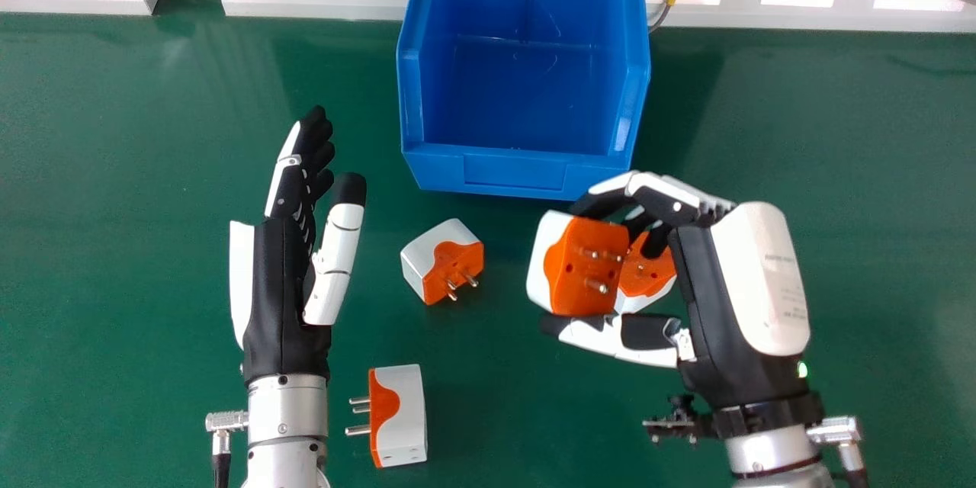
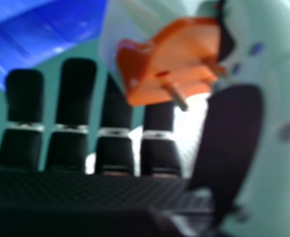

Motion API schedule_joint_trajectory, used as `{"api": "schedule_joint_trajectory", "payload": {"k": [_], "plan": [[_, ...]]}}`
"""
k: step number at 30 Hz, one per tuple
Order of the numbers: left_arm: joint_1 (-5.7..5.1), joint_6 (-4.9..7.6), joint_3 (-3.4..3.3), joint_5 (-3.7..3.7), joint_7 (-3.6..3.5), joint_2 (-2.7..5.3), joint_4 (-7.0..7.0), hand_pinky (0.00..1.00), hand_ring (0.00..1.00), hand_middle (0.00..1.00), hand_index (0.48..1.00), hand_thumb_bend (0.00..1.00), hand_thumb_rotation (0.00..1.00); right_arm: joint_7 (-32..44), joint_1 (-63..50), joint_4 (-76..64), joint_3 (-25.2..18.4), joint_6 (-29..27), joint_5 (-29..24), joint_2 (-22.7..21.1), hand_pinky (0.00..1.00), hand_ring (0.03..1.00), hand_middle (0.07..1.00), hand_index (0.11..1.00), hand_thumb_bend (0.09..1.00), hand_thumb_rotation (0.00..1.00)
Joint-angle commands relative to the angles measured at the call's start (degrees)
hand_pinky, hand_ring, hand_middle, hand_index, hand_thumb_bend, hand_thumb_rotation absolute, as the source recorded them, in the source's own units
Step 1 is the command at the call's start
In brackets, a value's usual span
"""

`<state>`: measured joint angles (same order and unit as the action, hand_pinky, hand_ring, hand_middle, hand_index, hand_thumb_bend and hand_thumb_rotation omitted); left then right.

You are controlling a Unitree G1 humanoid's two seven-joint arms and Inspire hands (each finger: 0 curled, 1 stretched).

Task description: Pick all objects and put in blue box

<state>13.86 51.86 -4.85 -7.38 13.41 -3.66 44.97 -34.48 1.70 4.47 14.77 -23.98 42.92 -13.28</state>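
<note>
My right hand (image 1: pixel 694 274) is curled round an orange and white plug adapter (image 1: pixel 583 267), gripping it between fingers and thumb just in front of the blue box (image 1: pixel 515 171). In the right hand view, my right hand (image 2: pixel 85 195) has the held adapter (image 2: pixel 172 57) against its thumb, pins showing. A second adapter (image 1: pixel 646 274) is partly hidden behind the held one and the fingers. Another adapter (image 1: pixel 442 259) lies on the table between my hands, and one more (image 1: pixel 400 415) rests nearer, right of the left forearm. My left hand (image 1: pixel 282 282) is at the left, open, its fingers straight and holding nothing.
The box's open front faces the robot, and its inside floor is bare. Behind it, a white panel (image 1: pixel 839 4) with sockets and cables runs along the back edge of the green table (image 1: pixel 137 191). Free table surface extends to both outer sides.
</note>
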Motion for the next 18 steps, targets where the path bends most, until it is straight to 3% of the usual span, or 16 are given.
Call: {"api": "schedule_joint_trajectory", "payload": {"k": [1,11,18], "plan": [[0.98,0.63,0.12,-0.71,0.49,0.01,0.22,0.9,0.9,0.92,0.899,0.69,0.89,-2.89,5.1,-2.12,-1.32,-1.9,1.16,0.36,0.36,0.433,0.482,0.5,0.52,0.0],[2.4,1.17,-0.17,-1.43,1.58,-0.4,2.08,0.9,0.9,0.91,0.9,0.69,0.89,-6.72,22.35,4.53,-2.5,1.65,7.65,-1.02,0.37,0.437,0.484,0.492,0.517,0.0],[3.7,1.31,-0.14,-1.0,1.73,-0.4,3.46,0.9,0.9,0.91,0.9,0.7,0.89,-7.35,33.61,13.32,-2.62,3.9,8.6,-3.32,0.38,0.441,0.485,0.484,0.514,0.0]]}}
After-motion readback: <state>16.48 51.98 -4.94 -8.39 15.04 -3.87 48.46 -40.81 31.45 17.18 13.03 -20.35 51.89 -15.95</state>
